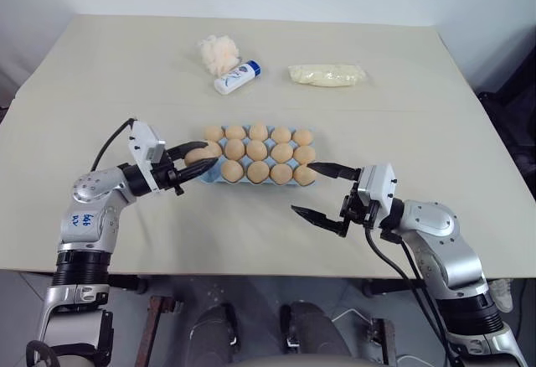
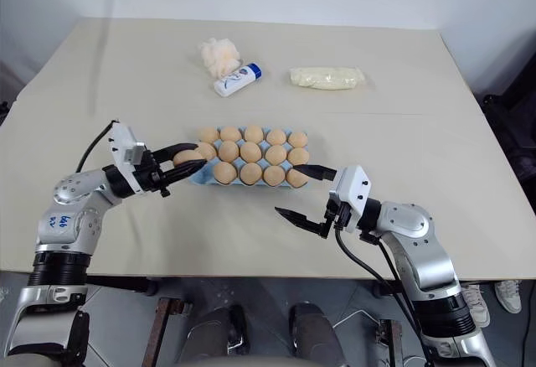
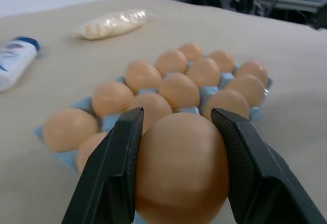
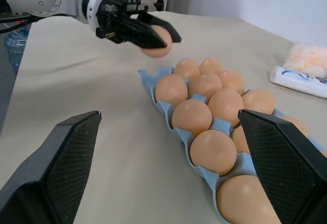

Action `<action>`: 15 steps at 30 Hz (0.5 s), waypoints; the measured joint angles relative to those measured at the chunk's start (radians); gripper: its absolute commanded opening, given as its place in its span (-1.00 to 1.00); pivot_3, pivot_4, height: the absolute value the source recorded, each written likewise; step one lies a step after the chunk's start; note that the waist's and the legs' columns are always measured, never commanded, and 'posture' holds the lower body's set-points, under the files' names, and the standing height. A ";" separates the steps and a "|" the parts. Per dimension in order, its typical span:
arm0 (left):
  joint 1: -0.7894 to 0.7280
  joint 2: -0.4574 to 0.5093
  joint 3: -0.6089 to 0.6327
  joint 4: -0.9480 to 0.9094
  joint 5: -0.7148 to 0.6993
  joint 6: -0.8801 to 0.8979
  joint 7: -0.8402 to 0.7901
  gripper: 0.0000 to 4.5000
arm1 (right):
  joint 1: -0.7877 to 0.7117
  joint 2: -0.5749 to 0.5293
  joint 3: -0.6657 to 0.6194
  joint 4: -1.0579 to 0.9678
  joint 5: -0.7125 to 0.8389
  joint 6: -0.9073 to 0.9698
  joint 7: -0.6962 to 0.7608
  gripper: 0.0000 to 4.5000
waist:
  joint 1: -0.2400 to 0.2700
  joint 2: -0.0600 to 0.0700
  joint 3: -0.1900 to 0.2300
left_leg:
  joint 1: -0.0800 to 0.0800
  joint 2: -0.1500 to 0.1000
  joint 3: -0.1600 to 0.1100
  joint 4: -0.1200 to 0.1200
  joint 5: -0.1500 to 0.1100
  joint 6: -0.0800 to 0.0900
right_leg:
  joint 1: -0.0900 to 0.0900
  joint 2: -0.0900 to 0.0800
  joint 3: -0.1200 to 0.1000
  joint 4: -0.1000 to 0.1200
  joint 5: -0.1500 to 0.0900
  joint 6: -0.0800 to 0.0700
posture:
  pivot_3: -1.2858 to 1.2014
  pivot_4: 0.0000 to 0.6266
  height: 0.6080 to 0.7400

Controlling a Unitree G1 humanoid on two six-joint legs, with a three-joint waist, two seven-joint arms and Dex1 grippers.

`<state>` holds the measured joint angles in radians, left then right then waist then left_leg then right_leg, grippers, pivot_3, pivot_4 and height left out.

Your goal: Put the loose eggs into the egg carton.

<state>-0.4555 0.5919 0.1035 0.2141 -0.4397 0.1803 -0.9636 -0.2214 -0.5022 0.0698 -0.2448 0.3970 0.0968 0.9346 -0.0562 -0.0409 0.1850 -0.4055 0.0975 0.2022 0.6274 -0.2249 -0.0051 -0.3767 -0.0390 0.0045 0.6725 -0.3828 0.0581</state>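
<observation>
Beige and matte, the table top (image 1: 100,90) fills the head views. Near its middle lies the egg carton (image 1: 219,176), a light blue moulded tray packed with smooth, pale orange eggs in three rows. The left gripper (image 1: 199,159) reaches level toward the carton's left end, its two black fingers pinching a loose egg (image 1: 198,157) that hangs just above that end. The right gripper (image 1: 315,189) sits at the carton's right end with its fingers spread wide, the upper fingertip close beside the last egg; touching or not is hard to tell. Farther back lie a white fluffy clump (image 1: 218,53), a white tube with a blue cap (image 1: 237,77) just beside it, and a pale yellow plastic packet (image 1: 327,74) well apart to the right.

In the left wrist view, the held egg bulges large between the two dark, ridged fingers (image 3: 110,178), hiding the nearest cups. The carton's far rows go soft behind it.

In the right wrist view, two textured black fingers (image 4: 56,168) stand far apart and cut off by the frame. The carton runs between them, its near eggs partly cropped, with the left gripper and its egg beyond.
</observation>
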 measured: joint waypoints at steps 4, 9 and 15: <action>-0.002 0.000 -0.016 0.052 0.053 -0.044 -0.006 0.49 | 0.017 0.002 0.000 -0.001 -0.006 0.000 -0.024 1.00 | 0.000 0.000 0.000 | 0.000 0.000 0.000 0.000 0.001 0.001 | 0.000 0.000 0.000 0.000 0.000 -0.001 | 0.03 -0.52 1.00; -0.001 0.007 -0.024 0.088 0.095 -0.108 -0.009 0.49 | 0.022 0.002 0.000 -0.010 -0.011 -0.001 -0.035 1.00 | 0.000 0.000 0.000 | 0.000 0.001 0.000 -0.001 0.000 0.001 | 0.000 0.000 0.000 0.000 -0.001 -0.001 | 0.03 -0.52 1.00; 0.077 0.113 0.021 0.078 0.099 -0.172 -0.078 0.49 | 0.045 -0.012 -0.007 -0.028 -0.011 0.001 -0.037 1.00 | -0.003 0.000 0.000 | 0.000 0.001 0.000 -0.004 0.000 0.000 | -0.001 0.000 -0.001 -0.001 -0.001 -0.002 | 0.03 -0.52 1.00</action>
<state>-0.3785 0.7044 0.1242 0.2924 -0.3408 0.0081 -1.0415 -0.1763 -0.5138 0.0633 -0.2726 0.3859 0.0978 0.8973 -0.0595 -0.0405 0.1852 -0.4053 0.0984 0.2019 0.6239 -0.2250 -0.0049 -0.3773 -0.0391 0.0039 0.6711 -0.3840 0.0560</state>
